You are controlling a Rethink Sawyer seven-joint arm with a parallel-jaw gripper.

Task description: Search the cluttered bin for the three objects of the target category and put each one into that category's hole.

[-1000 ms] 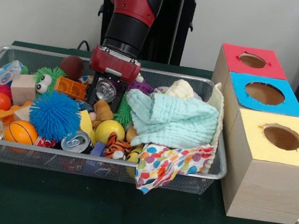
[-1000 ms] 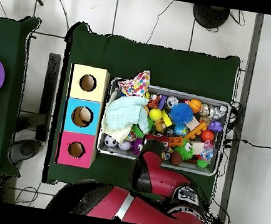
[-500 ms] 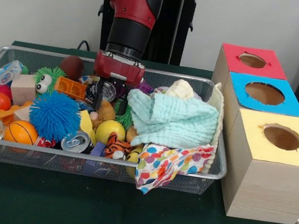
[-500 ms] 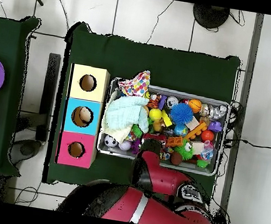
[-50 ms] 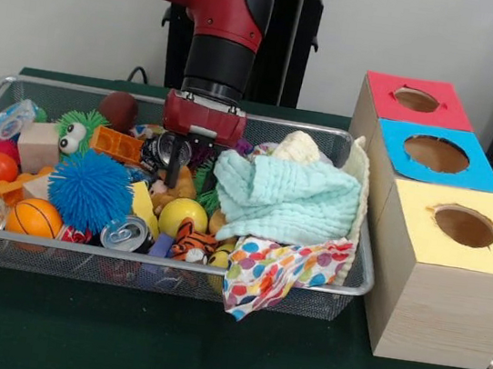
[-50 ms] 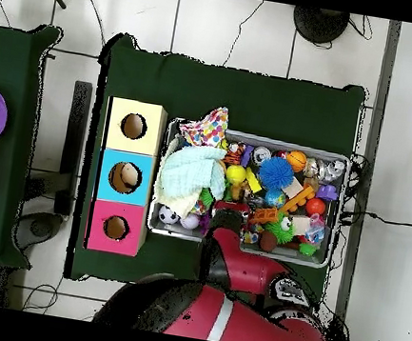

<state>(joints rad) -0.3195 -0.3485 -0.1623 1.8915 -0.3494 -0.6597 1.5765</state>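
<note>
A wire mesh bin [image 5: 126,259] is packed with toys, cans and cloths. My gripper [image 5: 178,168] hangs low in the bin's back middle, under the red wrist housing [image 5: 205,119]. Its tips sit just beside a shiny silver can end [image 5: 173,149] and above a brown toy [image 5: 176,184]. Clutter hides how the gripper stands. Three wooden boxes with round holes stand to the right: red [image 5: 384,89], blue [image 5: 389,149] and yellow [image 5: 416,218]. From overhead, the arm [image 6: 233,265] covers the gripper; the blue box [image 6: 111,175] has something pale in its hole.
A mint cloth [image 5: 286,199] and a polka-dot cloth [image 5: 276,271] fill the bin's right end, the latter draped over the rim. A blue spiky ball [image 5: 90,188], yellow ball [image 5: 181,215], soda can [image 5: 126,234] and orange basketball [image 5: 32,217] lie left of them.
The gripper has slid to the right along the back of the bin and dipped slightly. The silver can end has stayed where it was.
</note>
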